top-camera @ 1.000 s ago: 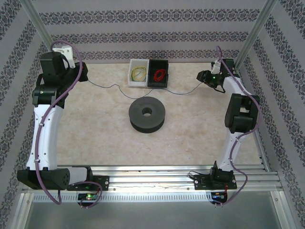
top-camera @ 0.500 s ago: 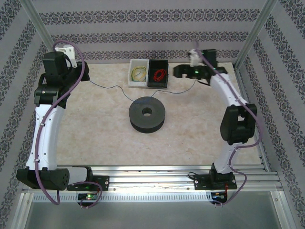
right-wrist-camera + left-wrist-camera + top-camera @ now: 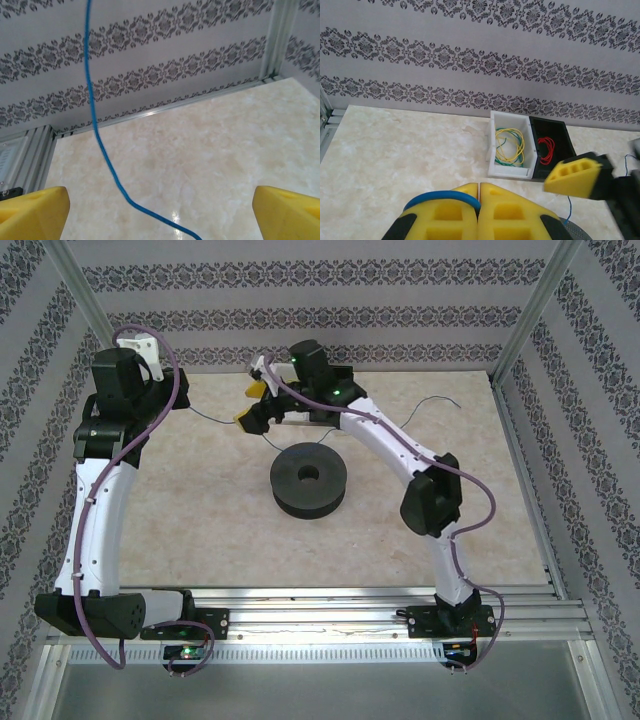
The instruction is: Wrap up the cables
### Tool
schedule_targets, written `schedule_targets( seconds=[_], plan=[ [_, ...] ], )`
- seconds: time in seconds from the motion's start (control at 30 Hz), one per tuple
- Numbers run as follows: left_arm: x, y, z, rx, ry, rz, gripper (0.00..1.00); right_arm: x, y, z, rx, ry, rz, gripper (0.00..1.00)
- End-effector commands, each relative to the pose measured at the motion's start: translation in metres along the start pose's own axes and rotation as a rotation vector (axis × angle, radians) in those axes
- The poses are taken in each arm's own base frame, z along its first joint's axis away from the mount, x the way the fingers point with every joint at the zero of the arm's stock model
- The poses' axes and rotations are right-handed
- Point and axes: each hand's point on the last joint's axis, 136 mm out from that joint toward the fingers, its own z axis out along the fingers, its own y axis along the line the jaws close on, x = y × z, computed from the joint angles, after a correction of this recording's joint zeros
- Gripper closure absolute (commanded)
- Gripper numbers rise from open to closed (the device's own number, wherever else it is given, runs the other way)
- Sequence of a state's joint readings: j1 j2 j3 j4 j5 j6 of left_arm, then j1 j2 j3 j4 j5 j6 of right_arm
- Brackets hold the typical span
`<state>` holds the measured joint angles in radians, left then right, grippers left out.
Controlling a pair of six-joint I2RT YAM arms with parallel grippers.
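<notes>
Left gripper (image 3: 479, 189) is clamped tight on the blue wire (image 3: 102, 145), which trails rightward behind the black spool (image 3: 308, 480). The white bin (image 3: 507, 171) holds a yellow-green coil (image 3: 509, 159), and the black bin (image 3: 555, 126) a red coil (image 3: 546, 142). The right gripper (image 3: 160, 210), spread wide and empty, straddles the wire, and the right arm (image 3: 390, 440) crosses over both bins
</notes>
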<state>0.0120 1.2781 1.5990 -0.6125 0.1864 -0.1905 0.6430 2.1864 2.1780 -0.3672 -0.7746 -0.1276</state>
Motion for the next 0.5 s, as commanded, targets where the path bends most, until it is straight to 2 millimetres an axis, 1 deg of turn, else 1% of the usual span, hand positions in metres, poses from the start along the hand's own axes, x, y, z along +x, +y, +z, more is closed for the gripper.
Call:
schedule_targets(
  seconds=[0.0, 0.1, 0.23, 0.37, 0.47],
  plan=[
    [-0.013, -0.010, -0.008, 0.031, -0.049, 0.012, 1.00, -0.004, 0.015, 0.006, -0.082, -0.009, -0.074, 0.07],
    [-0.013, -0.011, -0.007, 0.039, -0.049, 0.007, 1.00, 0.002, 0.023, 0.015, -0.101, 0.002, -0.112, 0.07],
    [-0.012, -0.013, -0.005, 0.048, -0.047, 0.000, 1.00, 0.010, 0.027, 0.027, -0.122, 0.019, -0.120, 0.09],
    [-0.012, -0.014, -0.002, 0.056, -0.043, -0.006, 1.00, 0.014, 0.031, 0.036, -0.122, 0.028, -0.135, 0.14],
    [-0.012, -0.014, 0.000, 0.059, -0.041, -0.009, 1.00, 0.017, 0.034, 0.043, -0.116, 0.042, -0.157, 0.19]
  ],
)
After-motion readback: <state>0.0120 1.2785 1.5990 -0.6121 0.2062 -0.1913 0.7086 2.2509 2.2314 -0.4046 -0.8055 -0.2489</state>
